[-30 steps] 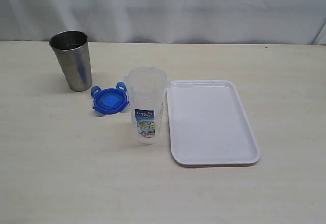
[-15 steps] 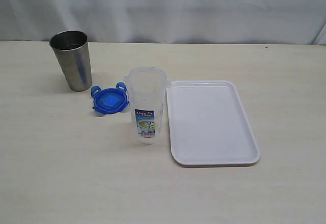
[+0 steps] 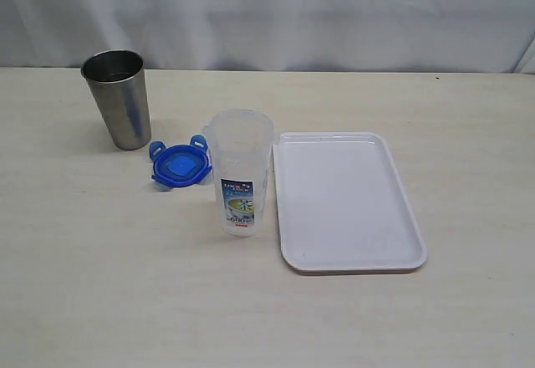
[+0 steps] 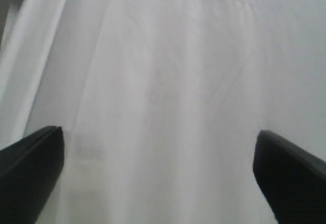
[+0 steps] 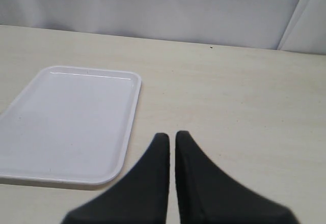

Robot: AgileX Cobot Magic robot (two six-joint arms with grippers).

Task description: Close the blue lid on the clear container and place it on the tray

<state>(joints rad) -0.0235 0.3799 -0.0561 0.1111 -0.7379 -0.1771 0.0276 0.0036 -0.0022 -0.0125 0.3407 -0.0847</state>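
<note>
The clear container stands upright and uncapped in the middle of the table, its printed label facing the camera. Just to its left the blue lid lies flat on the table, touching or nearly touching the container. The white tray lies empty right of the container; the right wrist view shows the tray too. Neither arm appears in the exterior view. My left gripper is open, facing only white curtain. My right gripper is shut and empty, above the table beside the tray.
A steel cup stands upright at the back left, behind the lid. A white curtain hangs along the table's far edge.
</note>
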